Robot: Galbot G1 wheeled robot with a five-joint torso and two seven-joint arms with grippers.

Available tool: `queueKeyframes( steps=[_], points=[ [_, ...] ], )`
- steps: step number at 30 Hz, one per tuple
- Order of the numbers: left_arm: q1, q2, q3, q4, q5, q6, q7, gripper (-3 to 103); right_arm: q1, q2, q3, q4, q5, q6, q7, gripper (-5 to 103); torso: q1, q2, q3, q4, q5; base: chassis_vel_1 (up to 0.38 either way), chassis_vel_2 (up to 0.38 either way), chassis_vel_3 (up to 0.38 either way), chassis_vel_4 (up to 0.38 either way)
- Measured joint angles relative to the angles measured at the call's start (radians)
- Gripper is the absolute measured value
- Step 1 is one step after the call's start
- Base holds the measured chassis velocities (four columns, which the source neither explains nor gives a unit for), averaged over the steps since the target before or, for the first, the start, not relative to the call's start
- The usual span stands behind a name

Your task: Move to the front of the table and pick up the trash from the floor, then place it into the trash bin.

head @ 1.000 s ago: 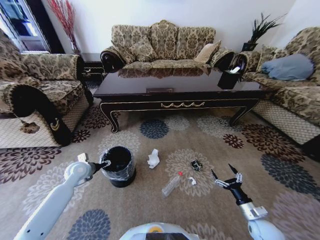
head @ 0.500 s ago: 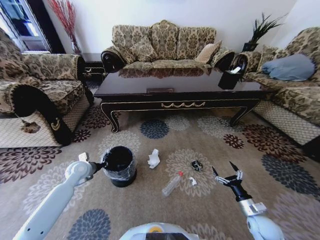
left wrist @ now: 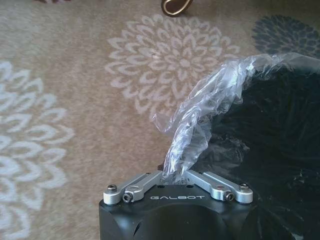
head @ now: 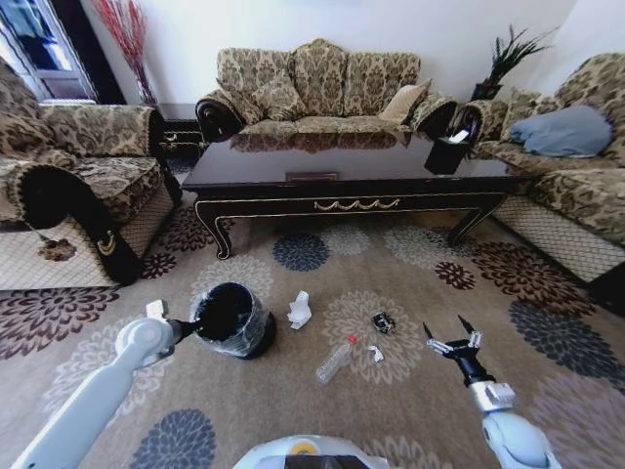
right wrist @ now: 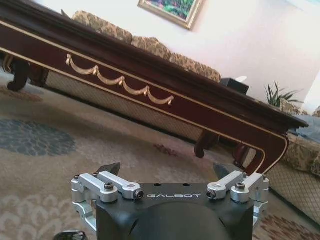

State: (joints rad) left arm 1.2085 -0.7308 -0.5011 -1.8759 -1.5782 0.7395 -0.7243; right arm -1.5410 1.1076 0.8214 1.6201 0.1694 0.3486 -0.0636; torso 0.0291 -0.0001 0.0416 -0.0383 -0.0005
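While left gripper pinches trash bin liner — tilted — right gripper spreads wide.

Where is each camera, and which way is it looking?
Head view: on the robot's head, looking down at the carpet, trash bin, table; both arms show.
Left wrist view: on the left arm, facing the bin's bag; left gripper pinches it.
Right wrist view: facing the table; right gripper open.
Shared: bin, table.

One table, one trash bin, one tissue, one bottle, one black wrapper, one white scrap, two grippers.
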Motion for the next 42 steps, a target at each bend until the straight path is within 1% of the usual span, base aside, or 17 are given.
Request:
queueKeyframes(
  steps=[1,3,5,6,9,10,11,12,13,14,15,20,25,28,31,33,42],
  points=[
    [0.0,0.0,0.0,0.0,0.0,0.0,0.0,0,0.0,0.0,0.0,0.0,0.0,0.0,0.0,100,0.0,0.0,0.0,0.0,0.0,0.0,0.0,0.0,0.0],
    [0.042,0.052,-0.026,-0.051,-0.029,0.0,-0.025,0,0.028,-0.016,-0.044,-0.012,-0.001,-0.063,0.035,100,0.0,0.0,0.0,0.0002,0.0004,0.0,0.0,0.0,0.0],
    [0.053,0.073,-0.033,-0.074,-0.054,0.0,-0.045,0,0.045,-0.024,-0.083,-0.015,0.018,-0.114,0.058,100,0.0,0.0,0.0,0.0001,0.0009,0.0,0.0,0.0,0.0],
    [0.053,0.073,-0.033,-0.074,-0.054,0.0,-0.045,0,0.045,-0.024,-0.083,-0.015,0.018,-0.114,0.058,100,0.0,0.0,0.0,0.0001,0.0009,0.0,0.0,0.0,0.0],
    [0.05,0.091,-0.036,-0.092,-0.091,0.0,-0.091,0,0.088,-0.032,-0.163,-0.003,0.124,-0.246,0.111,100,0.0,0.0,0.0,-0.0001,0.0002,0.0,0.0,0.0,0.0],
    [0.048,0.094,-0.034,-0.096,-0.099,0.0,-0.103,0,0.107,-0.035,-0.194,0.005,0.182,-0.299,0.126,100,0.0,0.0,0.0,-0.0002,0.0005,0.0,0.0,0.0,0.0],
    [0.048,0.095,-0.032,-0.099,-0.102,0.0,-0.108,0,0.118,-0.038,-0.213,0.011,0.216,-0.329,0.136,100,0.0,0.0,0.0,-0.0001,0.0007,0.0,0.0,0.0,0.0],
    [0.048,0.095,-0.032,-0.099,-0.102,0.0,-0.108,0,0.118,-0.038,-0.213,0.011,0.216,-0.329,0.136,100,0.0,0.0,0.0,-0.0001,0.0007,0.0,0.0,0.0,0.0],
    [0.049,0.095,-0.03,-0.101,-0.104,-0.001,-0.111,0,0.129,-0.041,-0.231,0.017,0.25,-0.36,0.145,100,0.0,0.0,0.0,0.0,0.0005,0.0,0.0,0.0,0.0],
    [0.051,0.095,-0.028,-0.106,-0.105,-0.001,-0.117,0,0.152,-0.052,-0.271,0.027,0.309,-0.415,0.157,100,0.0,0.0,0.0,0.0001,0.0,0.0,0.0,0.0,0.0],
    [0.053,0.095,-0.027,-0.109,-0.106,-0.001,-0.12,0,0.168,-0.06,-0.294,0.027,0.326,-0.433,0.159,100,0.0,0.0,0.0,0.0,0.0001,0.0,0.0,0.0,0.0],
    [0.06,0.09,-0.024,-0.122,-0.106,-0.002,-0.13,0,0.236,-0.091,-0.378,-0.031,0.332,-0.455,0.162,100,0.0,0.0,0.0,0.0,0.0004,0.0,0.0,0.0,0.0],
    [0.066,0.085,-0.017,-0.128,-0.104,-0.002,-0.131,0,0.296,-0.088,-0.431,-0.115,0.339,-0.453,0.171,100,0.0,0.0,0.0,0.0,0.0001,0.0,0.0,0.0,0.0],
    [0.068,0.085,-0.009,-0.137,-0.104,-0.002,-0.129,0,0.348,-0.058,-0.465,-0.185,0.326,-0.441,0.185,100,0.0,0.0,0.0,-0.0002,0.0005,0.0,0.0,0.0,0.0],
    [0.064,0.092,-0.001,-0.154,-0.117,-0.002,-0.133,0,0.432,0.01,-0.488,-0.282,0.333,-0.435,0.208,100,0.0,0.0,0.0,0.0002,0.0005,0.0,0.0,0.0,0.0],
    [0.06,0.1,-0.001,-0.162,-0.125,-0.002,-0.138,0,0.468,0.036,-0.493,-0.332,0.335,-0.431,0.212,100,0.0,0.0,0.0,0.0002,0.0005,0.0,0.0,0.0,0.0],
    [0.065,0.11,-0.013,-0.188,-0.14,-0.003,-0.142,0,0.526,0.097,-0.464,-0.49,0.31,-0.383,0.216,100,0.0,0.0,0.0,-0.0002,0.0005,0.0,0.0,0.0,0.0]
  ],
)
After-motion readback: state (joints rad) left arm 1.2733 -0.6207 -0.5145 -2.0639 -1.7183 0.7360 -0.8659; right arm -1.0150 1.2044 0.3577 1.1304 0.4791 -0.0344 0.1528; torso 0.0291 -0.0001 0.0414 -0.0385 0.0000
